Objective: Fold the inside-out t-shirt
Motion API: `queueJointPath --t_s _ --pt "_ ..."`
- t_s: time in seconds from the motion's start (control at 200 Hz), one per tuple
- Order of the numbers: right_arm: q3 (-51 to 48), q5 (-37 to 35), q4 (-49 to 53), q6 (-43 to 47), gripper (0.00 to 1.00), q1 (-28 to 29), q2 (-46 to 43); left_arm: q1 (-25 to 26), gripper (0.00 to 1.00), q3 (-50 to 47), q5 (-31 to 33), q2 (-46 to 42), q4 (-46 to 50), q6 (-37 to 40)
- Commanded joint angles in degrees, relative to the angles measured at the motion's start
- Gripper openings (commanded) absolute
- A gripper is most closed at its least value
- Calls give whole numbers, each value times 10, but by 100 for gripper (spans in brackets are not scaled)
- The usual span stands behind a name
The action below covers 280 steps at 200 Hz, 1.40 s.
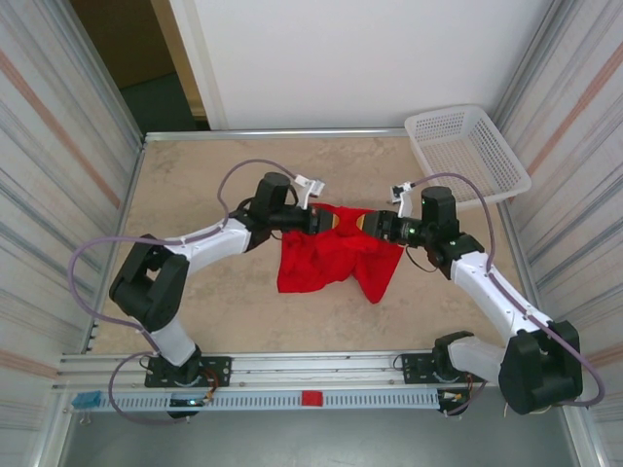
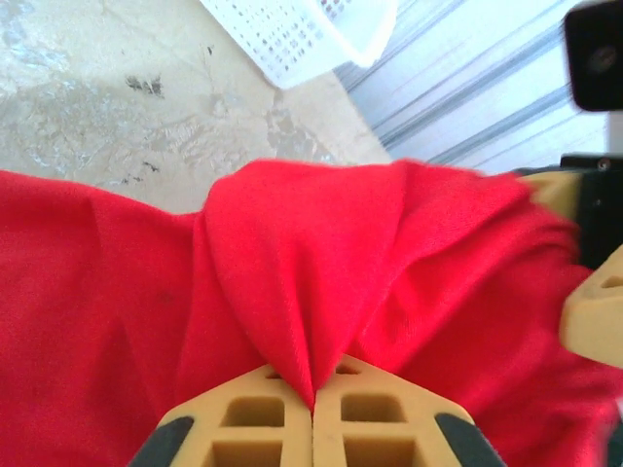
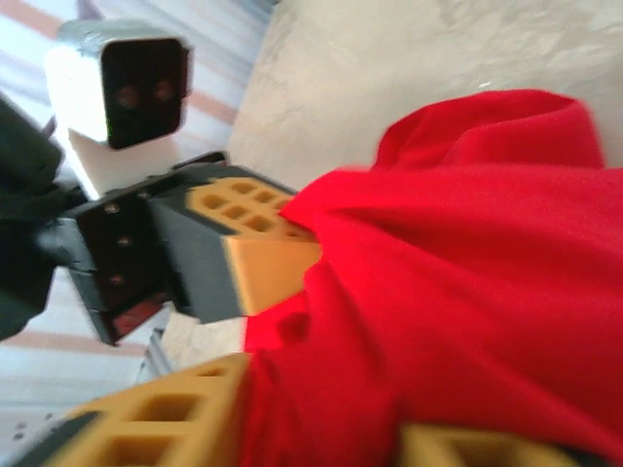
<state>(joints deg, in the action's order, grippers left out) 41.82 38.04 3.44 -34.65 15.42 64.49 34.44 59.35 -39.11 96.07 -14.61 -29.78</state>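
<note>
As seen from overhead, table [image 1: 195,175]: beige, stone-patterned top, boxed in by pale ribbed walls on left and right, with a white wall at the far side.
Left arm [image 1: 200,238]: white and black, rising from the near edge and reaching inward toward the table's middle, with a grey cable looping above it.
Right arm [image 1: 487,282]: the same build, reaching inward from the right to meet the left arm near the centre.
Inside-out t-shirt [image 1: 331,258]: bright red soft cloth at the middle of the table, its far edge gathered up between the two grippers, the rest spilling toward the near edge in two crumpled lobes.
Basket [image 1: 443,113]: white plastic mesh, sitting in the far right corner, well apart from the shirt.
Left gripper [image 2: 312,394]: tan fingers pressed together, pinching a ridge of red cloth that fans upward and outward from the tips.
Right gripper [image 1: 375,226]: just beside the left gripper, facing it across the gathered edge; jaws standing apart, with red cloth bunched between and over the tan fingers [image 3: 165,428].
Focus: right wrist view soft and blurred, fine detail of the cloth hard to make out.
</note>
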Motion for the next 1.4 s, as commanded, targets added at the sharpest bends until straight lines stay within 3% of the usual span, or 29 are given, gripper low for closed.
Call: queueJointPath --t_s 0.0,0.25,0.441,0.551,0.626,0.706,0.827,0.997,1.072,1.117,1.172,1.252,1.398 --pt "-11 -98 58 24 66 -8 7 -19 0 -28 -32 -56 -117 -97" --pt "-31 -181 86 -44 63 40 -102 -22 0 -51 -25 -112 -166 -145" --pt "28 -274 144 -31 46 103 -166 -21 0 -57 -21 -124 -169 -153" --pt "63 -279 145 -19 39 127 -154 -18 0 -54 -21 -124 -166 -154" --pt "86 -290 146 -9 46 149 -126 -16 0 -51 -19 -125 -162 -153" --pt "106 -326 149 7 64 180 -93 -14 0 -48 -18 -125 -158 -152" --pt "129 -358 142 19 65 210 -31 -10 0 -42 -17 -126 -152 -153" --pt "138 -348 96 22 53 212 36 -5 0 -30 -16 -130 -135 -152" --pt "143 -351 95 30 42 212 64 -4 0 -29 -15 -134 -134 -154" --pt "143 -352 94 35 29 209 73 -5 0 -30 -14 -137 -130 -154" --pt "143 -328 92 41 0 197 76 -5 0 -30 -14 -140 -124 -150" --pt "141 -275 91 54 0 171 61 -11 0 -36 -8 -146 -110 -143" --pt "114 -105 56 66 0 99 1 -38 0 -63 15 -156 -91 -128"
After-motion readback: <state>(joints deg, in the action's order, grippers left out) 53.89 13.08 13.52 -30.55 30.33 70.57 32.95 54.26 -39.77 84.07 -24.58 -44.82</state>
